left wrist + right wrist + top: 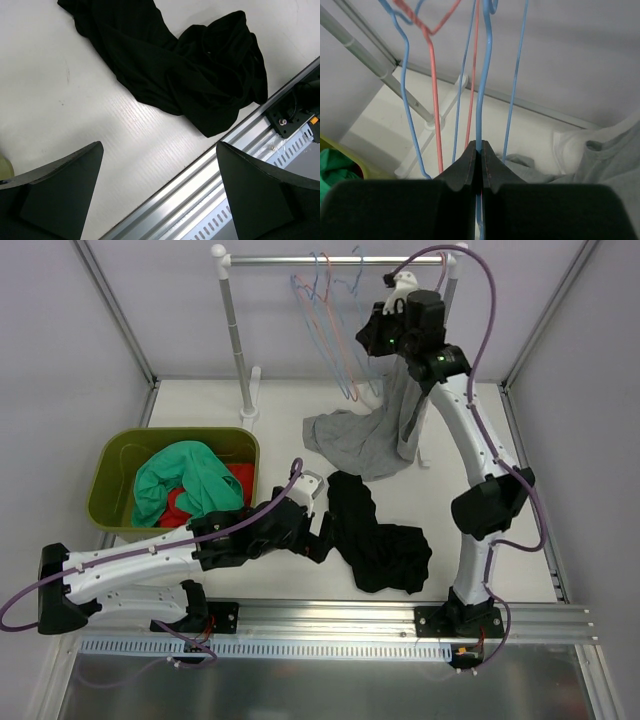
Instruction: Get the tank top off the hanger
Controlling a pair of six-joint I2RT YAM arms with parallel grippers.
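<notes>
Currently clamps right end effector (480,150) tight on blue hanger (485,75) above grey tank top (375,430) draped onto worktop (200,405). Holds left end effector (159,146) spread wide beside black garment (190,70).

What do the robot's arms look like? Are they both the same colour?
Yes, they match. The left arm and right arm have white tube-shaped parts joined by chunky black joints. A thin purple cable loops along each one. Small green lights glow on the right arm. The left gripper and right gripper have black wedge-shaped fingers.
</notes>
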